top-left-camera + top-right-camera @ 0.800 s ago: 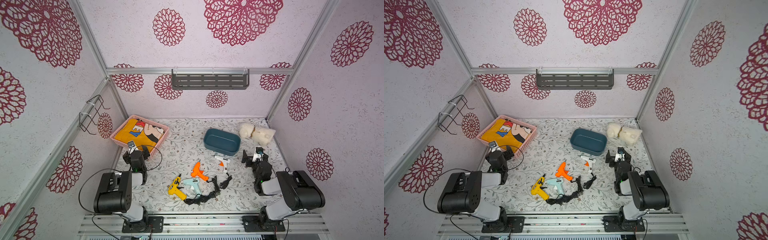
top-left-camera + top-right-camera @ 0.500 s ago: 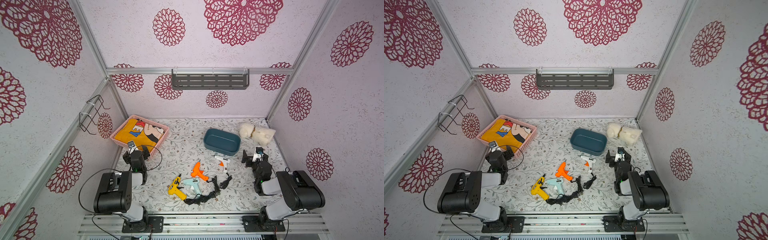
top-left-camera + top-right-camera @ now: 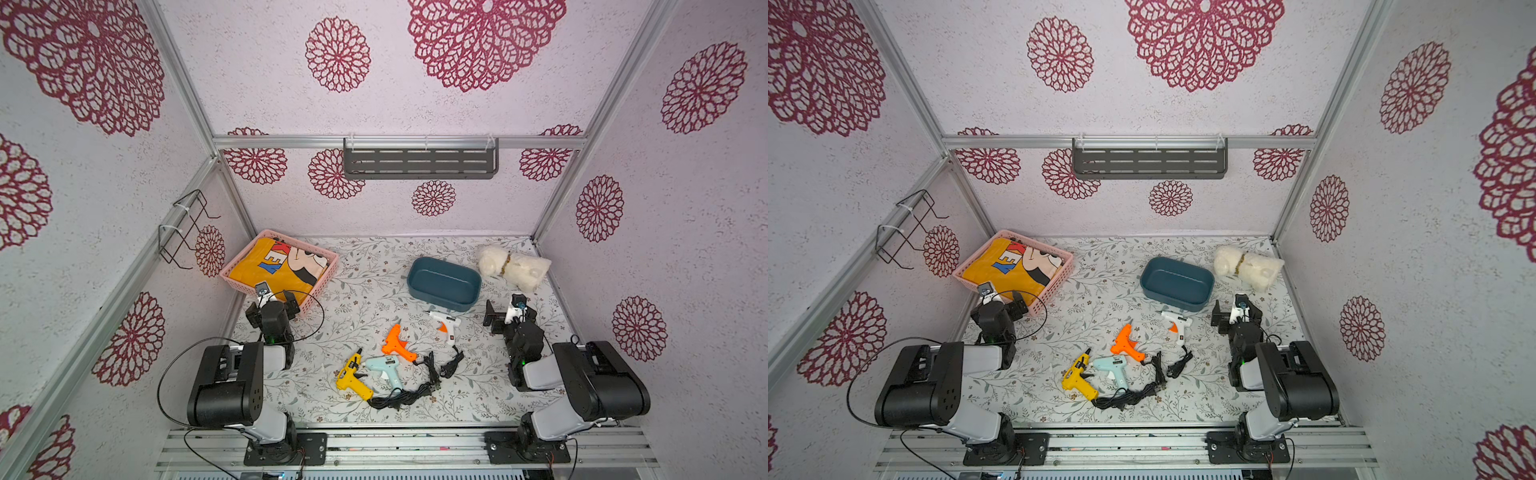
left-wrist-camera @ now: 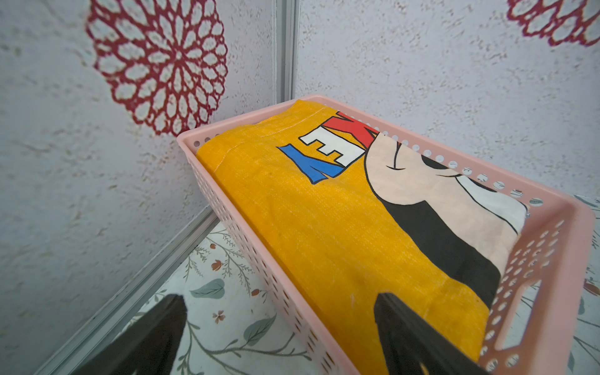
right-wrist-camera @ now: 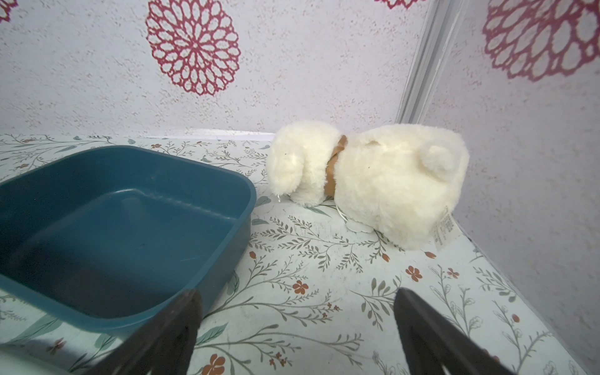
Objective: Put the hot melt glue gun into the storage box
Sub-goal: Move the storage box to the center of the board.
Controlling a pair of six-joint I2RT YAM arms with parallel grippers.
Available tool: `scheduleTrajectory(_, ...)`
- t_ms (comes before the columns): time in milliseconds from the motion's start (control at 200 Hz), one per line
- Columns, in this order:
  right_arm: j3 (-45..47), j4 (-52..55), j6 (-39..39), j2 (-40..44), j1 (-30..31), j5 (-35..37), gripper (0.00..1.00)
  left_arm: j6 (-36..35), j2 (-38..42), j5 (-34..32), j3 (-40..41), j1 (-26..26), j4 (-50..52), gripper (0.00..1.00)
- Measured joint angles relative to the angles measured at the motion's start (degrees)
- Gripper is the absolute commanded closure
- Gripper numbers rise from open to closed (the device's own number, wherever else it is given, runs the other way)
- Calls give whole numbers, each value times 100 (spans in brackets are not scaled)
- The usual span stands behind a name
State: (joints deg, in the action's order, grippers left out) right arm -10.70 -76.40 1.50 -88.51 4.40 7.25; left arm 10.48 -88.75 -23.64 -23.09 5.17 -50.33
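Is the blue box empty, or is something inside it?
Empty: the storage box shows only its own bare blue bottom in both top views and the right wrist view.

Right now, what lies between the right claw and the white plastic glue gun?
Nothing: only bare floral-print tabletop separates the open right claw from the white plastic glue gun with its orange trigger. Both top views show that stretch.

Pale walls (image 3: 395, 108) with crimson rosettes (image 3: 337, 54) enclose floral floor (image 3: 374, 270).
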Motion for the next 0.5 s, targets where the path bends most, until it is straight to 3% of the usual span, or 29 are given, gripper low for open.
scheduleTrajectory(145, -146, 573, -61, 271, 74, 378, 1, -48, 44, 79, -11, 0, 85, 2)
scheduleTrajectory(245, -737, 1657, -50, 787, 197, 780, 1, -186, 511, 280, -313, -63, 1080, 2)
scheduleTrajectory(405, -1978, 3364, -398, 1480, 507, 1141, 1, -48, 1399, 496, -1886, -361, 3209, 2)
scheduleTrajectory(500, -3263, 4913, -955, 1198, 540, 1027, 1, 4, 1508, 455, -2844, -660, 4280, 2)
